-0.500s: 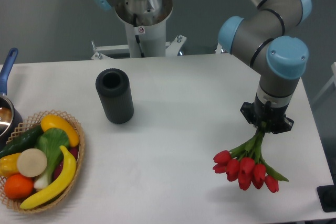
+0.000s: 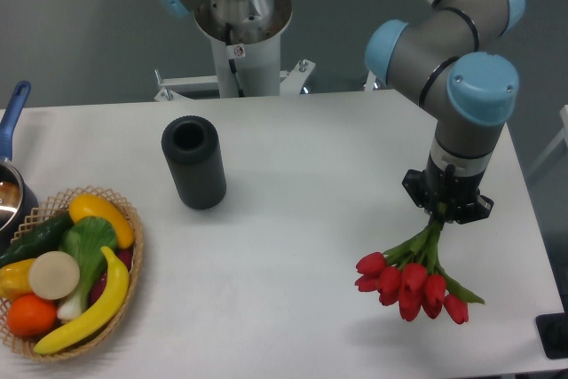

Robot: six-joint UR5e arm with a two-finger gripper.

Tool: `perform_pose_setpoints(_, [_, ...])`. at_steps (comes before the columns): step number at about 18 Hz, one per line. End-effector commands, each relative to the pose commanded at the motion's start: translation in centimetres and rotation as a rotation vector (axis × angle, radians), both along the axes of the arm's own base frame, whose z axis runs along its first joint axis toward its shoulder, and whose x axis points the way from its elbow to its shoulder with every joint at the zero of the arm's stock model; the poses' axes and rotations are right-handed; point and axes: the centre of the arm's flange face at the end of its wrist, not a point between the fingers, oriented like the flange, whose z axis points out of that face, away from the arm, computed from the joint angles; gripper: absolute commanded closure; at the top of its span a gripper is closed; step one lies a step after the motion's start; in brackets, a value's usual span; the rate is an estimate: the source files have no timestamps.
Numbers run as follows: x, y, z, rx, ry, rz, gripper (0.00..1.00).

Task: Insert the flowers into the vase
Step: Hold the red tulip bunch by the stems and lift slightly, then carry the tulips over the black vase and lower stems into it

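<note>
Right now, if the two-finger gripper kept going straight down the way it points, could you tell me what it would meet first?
The gripper points down, shut on the stems of the red tulip bunch, buds hanging below. The buds would likely meet the white table first. How high they hang above it is unclear.

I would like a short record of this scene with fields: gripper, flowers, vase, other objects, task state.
gripper: gripper shut on the stems, pointing down
flowers: flowers hanging buds-down over the table's right side
vase: vase upright, hole empty, left of centre
other objects: basket with fruit and vegetables, blue-handled pot at left edge
task state: flowers not yet in vase
</note>
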Motion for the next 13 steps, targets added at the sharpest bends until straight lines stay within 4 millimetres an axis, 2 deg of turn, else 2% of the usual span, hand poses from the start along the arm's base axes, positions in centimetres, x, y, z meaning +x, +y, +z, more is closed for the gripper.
perform_pose_setpoints(3, [0.4,1.1,1.1,0.111,-0.035,0.014,0.98])
perform_pose_setpoints(7, [1.9,2.3,4.0,0.29,-0.088,0.015,0.97])
perform_pose_setpoints(13, [3.7,4.5,6.3,0.646,-0.322,0.012,0.97])
